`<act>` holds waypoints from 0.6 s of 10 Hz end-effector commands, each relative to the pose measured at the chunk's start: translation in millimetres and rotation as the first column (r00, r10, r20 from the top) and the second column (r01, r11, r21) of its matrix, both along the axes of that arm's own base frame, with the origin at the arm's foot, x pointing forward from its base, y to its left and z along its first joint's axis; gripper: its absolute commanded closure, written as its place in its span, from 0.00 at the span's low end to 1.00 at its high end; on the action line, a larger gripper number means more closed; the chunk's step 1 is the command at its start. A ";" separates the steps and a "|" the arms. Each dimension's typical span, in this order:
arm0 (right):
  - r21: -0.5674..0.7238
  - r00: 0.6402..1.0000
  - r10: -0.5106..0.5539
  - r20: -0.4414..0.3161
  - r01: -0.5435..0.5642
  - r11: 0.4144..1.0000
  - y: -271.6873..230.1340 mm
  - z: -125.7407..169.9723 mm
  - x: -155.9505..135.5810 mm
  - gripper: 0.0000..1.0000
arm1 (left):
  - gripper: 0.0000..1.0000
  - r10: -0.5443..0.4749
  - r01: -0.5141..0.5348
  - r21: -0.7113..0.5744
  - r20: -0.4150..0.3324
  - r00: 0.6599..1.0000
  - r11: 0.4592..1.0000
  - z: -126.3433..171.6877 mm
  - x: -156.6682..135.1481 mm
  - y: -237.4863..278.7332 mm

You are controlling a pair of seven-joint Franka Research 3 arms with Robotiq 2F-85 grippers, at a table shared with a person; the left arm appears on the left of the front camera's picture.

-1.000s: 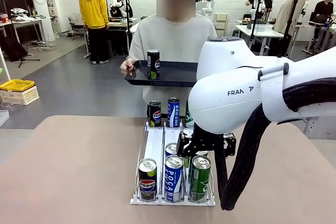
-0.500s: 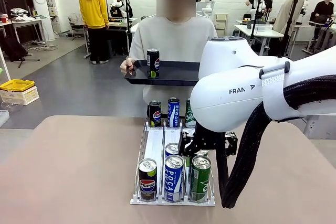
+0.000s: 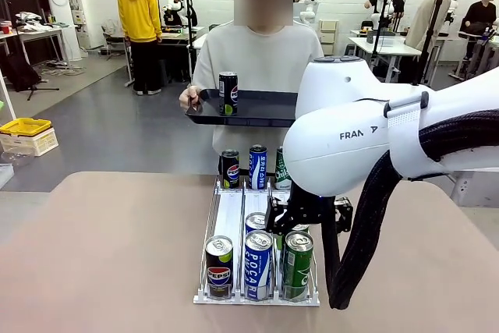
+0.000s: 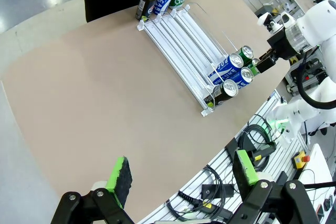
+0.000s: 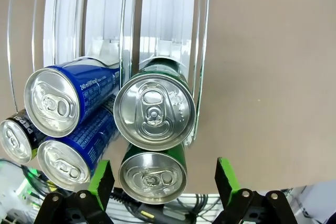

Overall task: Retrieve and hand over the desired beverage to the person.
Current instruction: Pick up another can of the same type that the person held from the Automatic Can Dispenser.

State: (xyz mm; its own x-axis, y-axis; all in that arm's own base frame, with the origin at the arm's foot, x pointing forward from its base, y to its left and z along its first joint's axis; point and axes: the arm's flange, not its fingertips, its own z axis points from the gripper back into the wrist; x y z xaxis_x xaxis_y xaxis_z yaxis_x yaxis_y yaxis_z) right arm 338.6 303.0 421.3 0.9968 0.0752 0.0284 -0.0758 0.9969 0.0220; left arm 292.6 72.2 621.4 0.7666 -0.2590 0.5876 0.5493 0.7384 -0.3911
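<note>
A wire rack (image 3: 234,216) on the table holds beverage cans in three lanes: black Pepsi (image 3: 219,267), blue Pocari (image 3: 258,264) and green (image 3: 297,263) at the near end. My right gripper (image 3: 302,224) hangs open just above the second green can (image 5: 154,111) in the right lane, with its green pads (image 5: 100,182) on either side of the can top and not touching it. The person (image 3: 257,52) stands across the table holding a dark tray (image 3: 265,111) with one Pepsi can (image 3: 228,93) on it. My left gripper (image 4: 182,170) is open and empty, high above the table's edge.
Three more cans (image 3: 257,164) stand at the rack's far end, near the person. The bare tan table (image 3: 109,247) spreads to the left of the rack. Cables and an emergency-stop button (image 4: 300,158) lie beyond the table edge in the left wrist view.
The right arm has edged very slightly to the right over the rack. The cans, the tray and the person stay where they were.
</note>
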 end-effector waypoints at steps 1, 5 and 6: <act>0.023 0.999 0.010 -0.037 -0.009 1.000 -2.1 -5.8 -1.8 0.00 | 0.00 -0.004 0.004 0.005 -0.001 1.000 1.000 -1.1 -1.0 1.7; 0.037 0.997 0.016 -0.072 -0.013 0.999 -2.5 -9.0 -0.8 0.03 | 0.00 -0.004 0.004 0.005 -0.001 1.000 1.000 -1.1 -1.0 1.7; 0.032 0.997 0.028 -0.069 -0.026 0.999 -2.1 -9.8 -0.8 0.60 | 0.00 -0.004 0.004 0.005 -0.001 1.000 1.000 -1.1 -1.0 1.7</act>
